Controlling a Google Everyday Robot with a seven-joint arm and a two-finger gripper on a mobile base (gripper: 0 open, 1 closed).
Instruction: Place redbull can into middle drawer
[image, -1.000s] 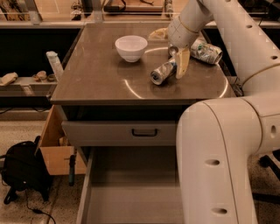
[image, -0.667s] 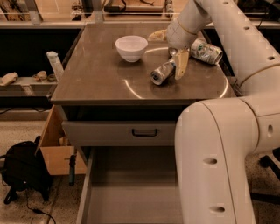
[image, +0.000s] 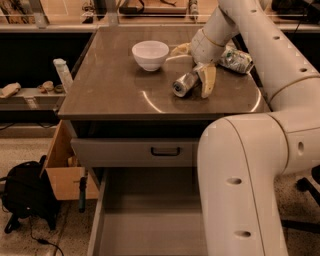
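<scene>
The redbull can (image: 184, 84), slim and silvery, lies on its side on the brown counter (image: 115, 90). My gripper (image: 194, 66) hovers over the can's right end. One yellowish finger (image: 207, 81) reaches down just right of the can, and the other points left toward the bowl. The gripper is open and holds nothing. The middle drawer (image: 150, 220) is pulled open below the counter, with a bare grey floor. My white arm covers its right part.
A white bowl (image: 150, 54) stands at the back of the counter. A fatter greenish-silver can (image: 236, 60) lies right of the gripper. A shut drawer front with a black handle (image: 165, 151) sits above the open drawer. A cardboard box (image: 65, 170) and a black bag (image: 25, 197) are on the floor at left.
The arm has shifted very slightly over the can. The can, the bowl and the drawer have not moved.
</scene>
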